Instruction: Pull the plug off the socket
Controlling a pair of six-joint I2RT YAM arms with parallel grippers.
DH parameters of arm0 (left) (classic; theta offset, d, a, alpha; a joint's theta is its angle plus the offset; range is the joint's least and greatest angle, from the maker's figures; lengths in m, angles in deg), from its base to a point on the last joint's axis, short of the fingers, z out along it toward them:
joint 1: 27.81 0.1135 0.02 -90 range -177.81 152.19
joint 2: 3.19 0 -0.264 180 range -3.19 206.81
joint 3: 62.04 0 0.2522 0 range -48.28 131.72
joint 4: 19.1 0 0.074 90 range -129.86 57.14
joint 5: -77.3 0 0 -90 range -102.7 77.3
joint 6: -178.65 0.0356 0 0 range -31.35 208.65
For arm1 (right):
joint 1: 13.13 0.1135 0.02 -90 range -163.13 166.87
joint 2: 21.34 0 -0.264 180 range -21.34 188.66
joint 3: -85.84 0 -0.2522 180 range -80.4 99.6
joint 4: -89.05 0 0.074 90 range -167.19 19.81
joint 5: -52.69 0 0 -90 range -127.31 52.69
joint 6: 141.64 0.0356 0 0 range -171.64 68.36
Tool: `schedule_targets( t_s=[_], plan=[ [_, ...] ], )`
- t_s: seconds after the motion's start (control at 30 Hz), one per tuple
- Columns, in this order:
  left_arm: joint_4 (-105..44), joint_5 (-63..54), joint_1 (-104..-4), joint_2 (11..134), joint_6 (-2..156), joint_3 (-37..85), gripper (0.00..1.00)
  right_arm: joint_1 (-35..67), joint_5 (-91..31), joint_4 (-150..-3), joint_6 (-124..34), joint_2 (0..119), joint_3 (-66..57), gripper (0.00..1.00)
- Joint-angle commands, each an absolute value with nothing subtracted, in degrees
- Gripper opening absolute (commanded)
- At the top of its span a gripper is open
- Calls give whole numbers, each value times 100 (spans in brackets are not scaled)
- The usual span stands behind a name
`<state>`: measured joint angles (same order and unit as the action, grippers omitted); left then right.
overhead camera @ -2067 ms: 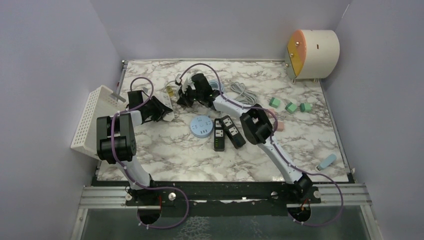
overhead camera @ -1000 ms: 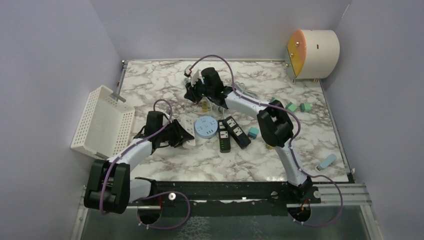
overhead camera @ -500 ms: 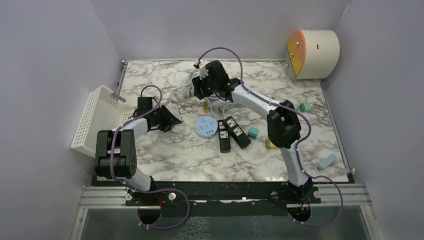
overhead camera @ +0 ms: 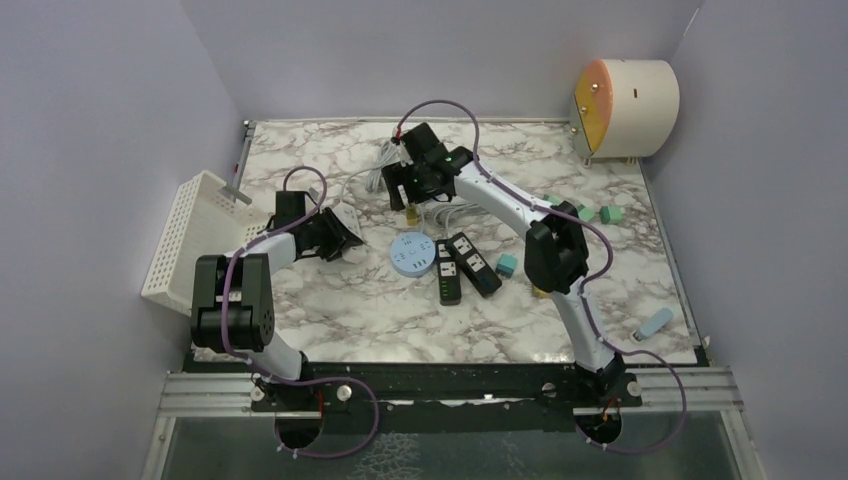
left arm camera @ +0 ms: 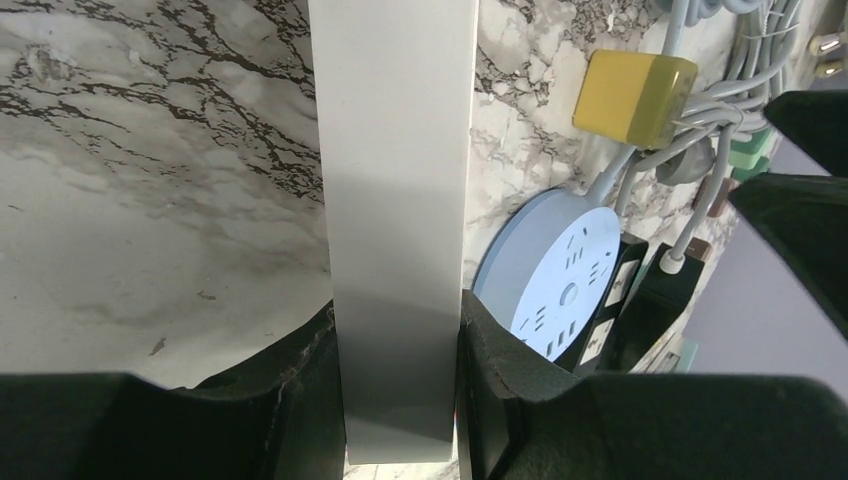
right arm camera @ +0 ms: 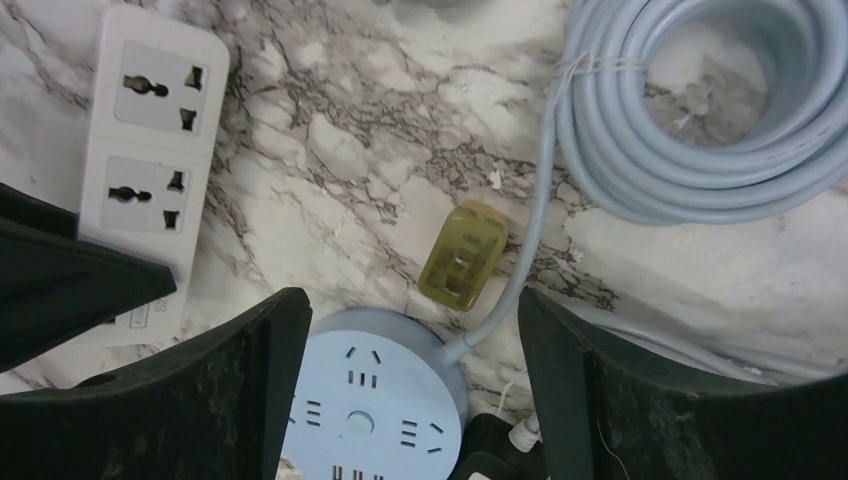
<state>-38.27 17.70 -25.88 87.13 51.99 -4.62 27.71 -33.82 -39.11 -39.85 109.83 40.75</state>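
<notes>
A white power strip, the socket, lies on the marble, and my left gripper is shut on its near end. In the top view that gripper is at the left of the table. The yellow plug lies loose on the table, apart from the strip, with a grey cable running past it to a coil. My right gripper hangs open above the plug and a round blue socket, with nothing between its fingers. The top view shows the plug just below the right gripper.
Two black power strips lie right of the round blue socket. A white basket leans at the left edge. Teal blocks lie at the right and a cream drum at the back right. A light-blue piece lies at the front right.
My right gripper's jaws have spread apart. The left arm has drawn the white strip up and to the left, away from the round blue socket.
</notes>
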Motion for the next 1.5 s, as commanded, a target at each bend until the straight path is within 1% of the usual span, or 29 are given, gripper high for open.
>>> schedule_targets(
  t_s=[0.0, 0.03, 0.07, 0.1, 0.17, 0.23, 0.27, 0.43, 0.6, 0.7, 0.77, 0.8, 0.83, 0.87, 0.97, 1.1, 1.2, 1.27, 1.37, 1.47],
  plan=[
    [-3718, 1759, -2520, 8817, 5452, -477, 0, 2869, -3271, -3319, -3810, 11348, 4296, 81],
    [-3769, 1781, -2510, 8861, 5541, -426, 2, 2875, -3239, -3311, -3807, 11403, 4315, 81],
    [-3866, 1757, -2502, 8889, 5640, -353, 11, 2884, -3206, -3339, -3805, 11435, 4313, 81],
    [-3987, 1696, -2500, 8880, 5720, -295, 22, 2900, -3188, -3372, -3797, 11467, 4298, 80],
    [-4228, 1476, -2492, 8782, 5873, -193, 49, 2935, -3170, -3383, -3777, 11560, 4352, 77],
    [-4465, 1213, -2491, 8655, 6050, -58, 95, 2952, -3174, -3287, -3781, 11747, 4595, 74],
    [-4588, 1098, -2483, 8587, 6132, 4, 98, 2963, -3188, -3216, -3776, 11852, 4697, 72],
    [-4950, 674, -2431, 8266, 6396, 200, 99, 2974, -3275, -3167, -3808, 12202, 4915, 69],
    [-5250, 467, -2395, 7911, 6515, 364, 99, 2980, -3310, -3087, -3888, 12505, 5193, 57],
    [-5373, 395, -2394, 7725, 6530, 462, 99, 2985, -3356, -3129, -3932, 12583, 5198, 42],
    [-5413, 383, -2394, 7634, 6527, 510, 99, 2985, -3383, -3315, -3950, 12519, 5069, 25],
    [-5426, 383, -2394, 7591, 6521, 529, 99, 2985, -3383, -3423, -3971, 12457, 4995, 13],
    [-5443, 383, -2392, 7567, 6521, 550, 99, 2983, -3397, -3518, -3993, 12401, 4942, 3],
    [-5459, 383, -2394, 7546, 6519, 563, 99, 2984, -3433, -3599, -4025, 12342, 4904, 1],
    [-5475, 374, -2394, 7479, 6515, 573, 99, 2980, -3444, -3844, -4209, 12044, 4779, 1],
    [-5481, 366, -2395, 7399, 6476, 547, 99, 2977, -3184, -4328, -4414, 11249, 4246, 1],
    [-5467, 379, -2394, 7398, 6467, 587, 99, 2859, -2776, -4705, -4384, 10545, 3717, 1],
    [-5471, 412, -2394, 7457, 6510, 679, 99, 2662, -2272, -5004, -4221, 10011, 3292, 1],
    [-5463, 407, -2394, 7491, 6552, 810, 99, 2137, -1229, -5688, -3774, 9043, 2196, 1],
    [-5454, 349, -2416, 7461, 6543, 851, 99, 1373, -315, -6436, -3101, 7953, 806, 1]
  ],
)
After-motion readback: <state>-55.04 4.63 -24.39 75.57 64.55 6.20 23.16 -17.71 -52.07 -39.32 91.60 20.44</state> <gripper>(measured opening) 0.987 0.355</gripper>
